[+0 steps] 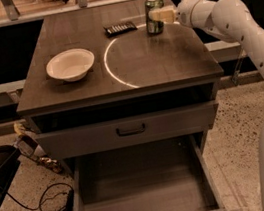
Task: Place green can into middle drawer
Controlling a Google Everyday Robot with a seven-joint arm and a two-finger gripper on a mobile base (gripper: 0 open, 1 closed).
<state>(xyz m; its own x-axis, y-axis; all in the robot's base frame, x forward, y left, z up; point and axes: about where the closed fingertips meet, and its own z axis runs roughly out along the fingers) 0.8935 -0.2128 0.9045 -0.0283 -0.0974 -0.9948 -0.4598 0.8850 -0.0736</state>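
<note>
Right now the green can [154, 26] stands upright at the far right of the tabletop [165, 66]. My pincer [161, 15] is at its right side; I cannot tell whether it is open or gripping. An off-centre squeeze could topple the can left toward the dark flat device [119, 28], and a loose hold could drop it short of the open drawer [138, 198].

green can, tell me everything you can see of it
The green can is a small metal drinks can, dark green with a silver top and pale label marks. It stands upright at the far right of the tabletop, on the pale ring. The gripper is at its right side at mid height, covering part of it.
</note>
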